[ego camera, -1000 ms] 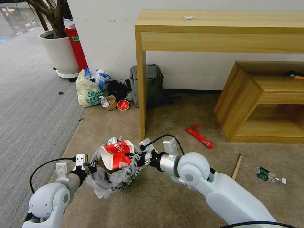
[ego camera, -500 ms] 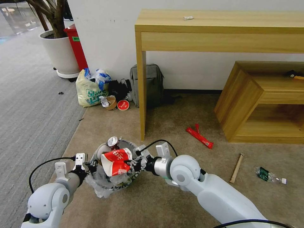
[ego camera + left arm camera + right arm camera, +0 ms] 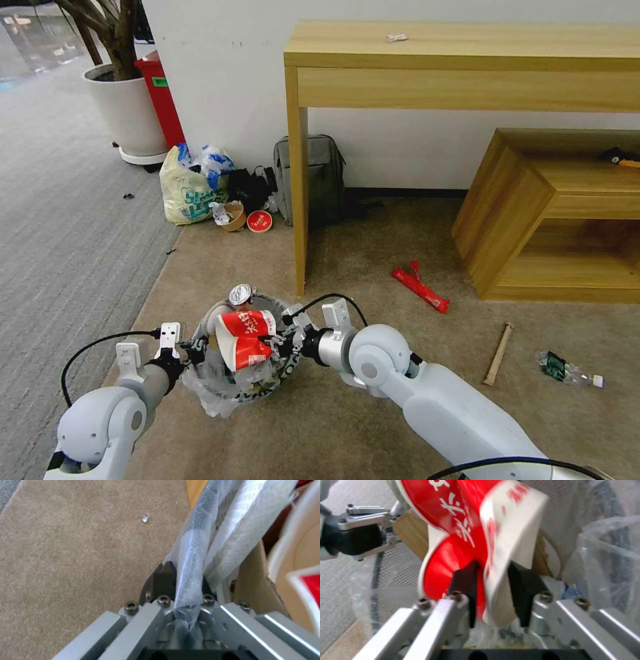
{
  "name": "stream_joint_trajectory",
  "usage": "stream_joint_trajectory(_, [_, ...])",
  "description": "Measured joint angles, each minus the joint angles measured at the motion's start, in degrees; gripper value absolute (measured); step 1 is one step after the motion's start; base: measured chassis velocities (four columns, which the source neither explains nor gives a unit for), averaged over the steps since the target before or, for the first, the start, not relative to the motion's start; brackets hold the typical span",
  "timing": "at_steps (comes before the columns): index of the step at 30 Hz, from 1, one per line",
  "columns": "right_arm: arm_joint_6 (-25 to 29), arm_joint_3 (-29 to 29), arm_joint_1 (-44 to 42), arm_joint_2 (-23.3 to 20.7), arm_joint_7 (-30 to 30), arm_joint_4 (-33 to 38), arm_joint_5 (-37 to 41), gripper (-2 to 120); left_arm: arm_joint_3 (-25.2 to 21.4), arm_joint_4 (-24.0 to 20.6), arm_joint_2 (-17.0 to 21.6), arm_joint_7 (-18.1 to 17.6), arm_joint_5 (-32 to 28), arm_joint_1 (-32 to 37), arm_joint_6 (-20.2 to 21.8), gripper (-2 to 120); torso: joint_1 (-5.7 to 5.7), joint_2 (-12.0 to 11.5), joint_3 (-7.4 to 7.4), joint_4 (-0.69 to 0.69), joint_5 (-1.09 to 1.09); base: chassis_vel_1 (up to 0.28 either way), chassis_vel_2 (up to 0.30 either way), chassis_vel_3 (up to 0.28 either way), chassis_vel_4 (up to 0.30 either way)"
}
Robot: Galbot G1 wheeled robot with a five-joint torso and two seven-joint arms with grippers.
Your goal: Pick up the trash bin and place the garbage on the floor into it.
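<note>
The trash bin point(image 3: 235, 385), black with a printed plastic bag liner, hangs just above the beige floor point(image 3: 373, 413). My left gripper point(image 3: 193, 350) is shut on its rim and bag point(image 3: 186, 590). My right gripper point(image 3: 277, 343) is opening on the wall of a squashed red paper cup point(image 3: 245, 331), which lies tilted in the bin's mouth point(image 3: 460, 537). A crushed can point(image 3: 240, 294) rests at the bin's far rim. On the carpet lie a red wrapper point(image 3: 420, 288), a wooden stick point(image 3: 499, 353) and a small bottle point(image 3: 567, 369).
The wooden desk's leg point(image 3: 300, 200) stands just beyond the bin. A grey backpack point(image 3: 313, 177), a shopping bag point(image 3: 187, 187), a brown cup point(image 3: 233, 217) and a red lid point(image 3: 259, 221) sit by the wall. A low wooden shelf point(image 3: 553, 213) is at the right, grey ribbed carpet point(image 3: 60, 220) at the left.
My right gripper has moved down and toward the left arm, carrying the red cup from above the bin into its mouth. The left gripper and bin have stayed put.
</note>
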Motion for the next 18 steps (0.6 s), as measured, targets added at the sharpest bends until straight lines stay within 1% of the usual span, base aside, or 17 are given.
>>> stream_joint_trajectory(1, [0.13,-0.03,-0.04,0.06,0.07,-0.05,-0.1,33,-0.06,-0.03,-0.01,0.04,0.0,0.11,0.0,0,0.0,0.0,0.0,0.0,0.0,0.0,0.0,0.0,0.0])
stream_joint_trajectory(2, [0.13,-0.03,-0.04,0.06,0.07,-0.05,-0.1,33,-0.06,-0.03,-0.01,0.04,0.0,0.11,0.0,0,0.0,0.0,0.0,0.0,0.0,0.0,0.0,0.0,0.0])
stream_joint_trajectory(4, [0.7,-0.06,-0.11,0.05,0.28,0.07,-0.43,41,-0.13,-0.03,-0.15,0.08,0.03,0.27,0.0,0,0.0,0.0,0.0,0.0,0.0,0.0,0.0,0.0,0.0])
stream_joint_trajectory(5, [0.87,-0.05,-0.11,-0.07,0.48,0.43,-0.44,48,-0.16,0.0,-0.23,0.1,0.05,0.29,0.0,0,0.0,0.0,0.0,0.0,0.0,0.0,0.0,0.0,0.0])
stream_joint_trajectory(7, [0.95,0.0,-0.1,-0.17,0.56,0.67,-0.44,49,-0.18,0.03,-0.27,0.1,0.06,0.29,0.0,0,0.0,0.0,0.0,0.0,0.0,0.0,0.0,0.0,0.0])
stream_joint_trajectory(9, [1.12,0.35,-0.03,-0.67,0.82,1.6,-0.44,61,-0.2,0.18,-0.39,0.12,0.08,0.29,0.0,0,0.0,0.0,0.0,0.0,0.0,0.0,0.0,0.0,0.0])
stream_joint_trajectory(11, [1.15,0.43,-0.02,-0.77,0.87,1.77,-0.42,63,-0.2,0.19,-0.4,0.12,0.08,0.29,0.0,0,0.0,0.0,0.0,0.0,0.0,0.0,0.0,0.0,0.0])
stream_joint_trajectory(12, [1.22,0.64,0.04,-0.98,1.03,2.17,-0.42,72,-0.2,0.2,-0.44,0.13,0.07,0.24,0.0,0,0.0,0.0,0.0,0.0,0.0,0.0,0.0,0.0,0.0])
stream_joint_trajectory(13, [1.24,0.71,0.05,-1.04,1.08,2.28,-0.42,75,-0.2,0.21,-0.45,0.12,0.06,0.22,0.0,0,0.0,0.0,0.0,0.0,0.0,0.0,0.0,0.0,0.0])
stream_joint_trajectory(14, [1.24,0.71,0.05,-1.04,1.08,2.28,-0.42,75,-0.2,0.21,-0.45,0.12,0.06,0.22,0.0,0,0.0,0.0,0.0,0.0,0.0,0.0,0.0,0.0,0.0])
stream_joint_trajectory(15, [1.3,0.83,0.06,-1.12,1.11,2.46,-0.41,78,-0.2,0.22,-0.46,0.13,0.03,0.19,0.0,0,0.0,0.0,0.0,0.0,0.0,0.0,0.0,0.0,0.0])
stream_joint_trajectory(16, [1.37,1.02,0.06,-1.26,1.15,2.68,-0.44,86,-0.27,0.25,-0.48,0.12,0.0,0.16,0.0,0,0.0,0.0,0.0,0.0,0.0,0.0,0.0,0.0,0.0])
stream_joint_trajectory(17, [1.41,1.22,0.06,-1.34,1.13,2.95,-0.45,89,-0.36,0.29,-0.48,0.12,-0.04,0.16,0.0,0,0.0,0.0,0.0,0.0,0.0,0.0,0.0,0.0,0.0])
stream_joint_trajectory(18, [1.41,1.22,0.06,-1.34,1.13,2.95,-0.45,89,-0.36,0.29,-0.48,0.12,-0.04,0.16,0.0,0,0.0,0.0,0.0,0.0,0.0,0.0,0.0,0.0,0.0])
